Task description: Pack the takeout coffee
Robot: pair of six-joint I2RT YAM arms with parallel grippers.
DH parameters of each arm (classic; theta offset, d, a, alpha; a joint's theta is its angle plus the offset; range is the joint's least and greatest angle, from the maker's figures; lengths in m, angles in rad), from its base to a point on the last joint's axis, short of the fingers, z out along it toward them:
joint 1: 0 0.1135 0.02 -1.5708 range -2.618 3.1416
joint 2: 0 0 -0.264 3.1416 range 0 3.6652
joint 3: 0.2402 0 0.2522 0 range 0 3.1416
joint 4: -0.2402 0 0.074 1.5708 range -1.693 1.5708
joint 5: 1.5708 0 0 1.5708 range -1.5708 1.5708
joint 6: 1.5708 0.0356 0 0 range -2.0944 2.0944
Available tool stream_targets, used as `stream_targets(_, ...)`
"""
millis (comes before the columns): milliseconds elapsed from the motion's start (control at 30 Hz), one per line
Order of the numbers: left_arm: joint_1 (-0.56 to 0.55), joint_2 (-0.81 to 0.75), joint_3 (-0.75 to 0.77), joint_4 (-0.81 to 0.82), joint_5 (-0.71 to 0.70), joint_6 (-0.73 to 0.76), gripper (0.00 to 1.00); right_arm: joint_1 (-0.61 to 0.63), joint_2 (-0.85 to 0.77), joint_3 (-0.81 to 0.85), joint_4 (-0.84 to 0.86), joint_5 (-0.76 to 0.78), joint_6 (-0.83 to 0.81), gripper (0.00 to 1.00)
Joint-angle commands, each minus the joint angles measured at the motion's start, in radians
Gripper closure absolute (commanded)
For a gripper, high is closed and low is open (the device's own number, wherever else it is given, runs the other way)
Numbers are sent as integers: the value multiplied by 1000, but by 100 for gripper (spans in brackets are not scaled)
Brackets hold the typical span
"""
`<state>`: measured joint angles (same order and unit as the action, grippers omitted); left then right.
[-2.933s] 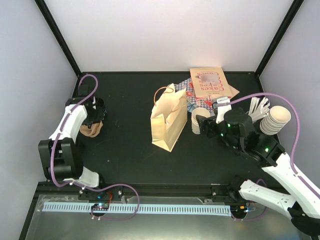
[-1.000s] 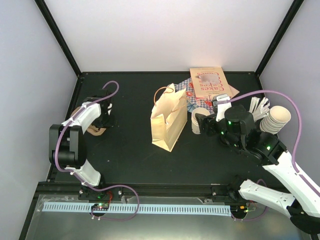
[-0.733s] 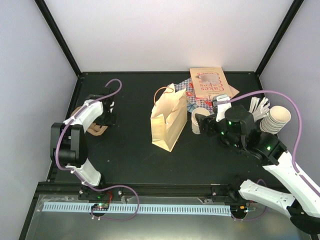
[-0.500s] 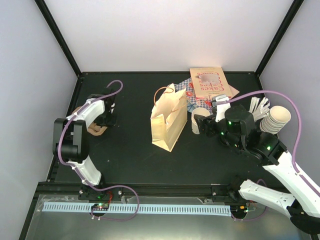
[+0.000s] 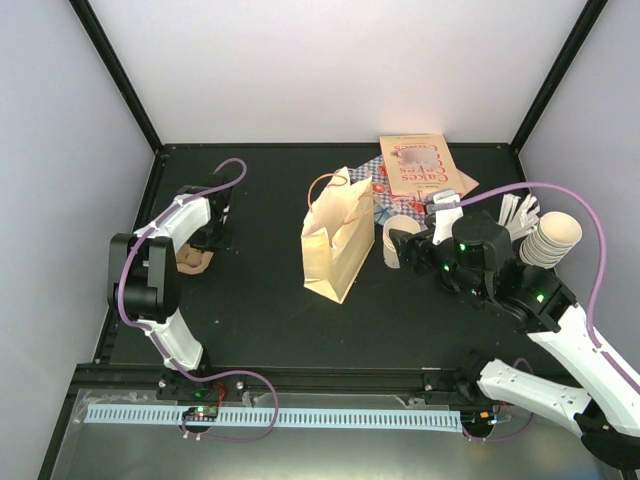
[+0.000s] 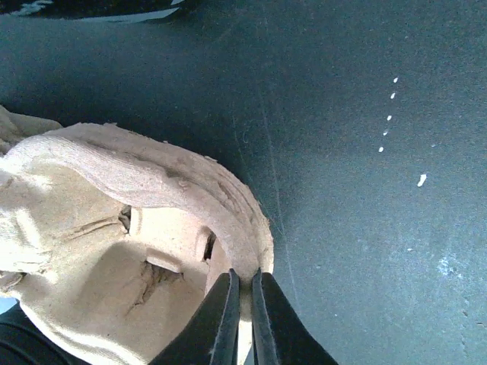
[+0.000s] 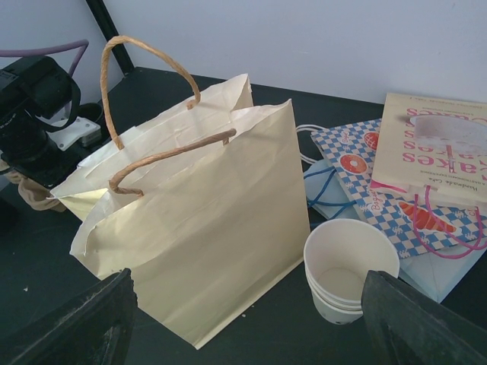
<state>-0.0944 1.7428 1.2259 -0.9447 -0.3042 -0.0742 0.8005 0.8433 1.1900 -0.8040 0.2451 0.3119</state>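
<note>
Counter [image 5: 250, 310], black and walled in white, seen from above with two robot arms mounted at its near edge. At far left, the left arm bends back toward the left wall. The left fingers [image 6: 215, 323] are pressed together on the thin raised rim of a brown moulded-cardboard cup carrier [image 6: 114, 251], pinching it between them. The carrier lies on the counter close to the left edge. The left wrist view shows its pale, rough pulp and one cup well, with bare dark counter to the right.

Near the middle stands a tan paper bag [image 5: 335, 245], upright, its mouth open and its twisted paper handles raised. Just to its right sits a short stack of lidless cream cups [image 7: 350, 266], near the bag but not touching it. The right fingers [image 7: 84, 327] are spread wide with nothing between them. They face the bag and the short stack from the right.

Beyond that stack, flat printed bags overlap at the back: a blue checked bag [image 7: 354, 163] with doughnut pictures and, on top, a cream bag [image 7: 437, 144] lettered "Cakes". A taller stack of nested cream cups [image 5: 553, 240] sits tilted by the right wall. The takeout coffee, with its black lid, cannot be made out in any view.
</note>
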Motion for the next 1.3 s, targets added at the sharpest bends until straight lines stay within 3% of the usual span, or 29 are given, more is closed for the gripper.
stream_targets(0, -9, -25, 24, -31, -34, -11, 98, -3, -1, 3, 8, -5, -12, 17)
stream_targets(633, -80, -88, 93, -181, -132, -102, 99, -3, 11, 10, 9, -23, -6, 17)
stream_targets(900, -86, -130, 144, -291, -342, -199, 98, -4, 11, 11, 9, -32, -8, 17)
stream_targets(1267, -127, -154, 265, -414, -427, -230, 98, -3, 17, 22, 8, -40, -6, 17)
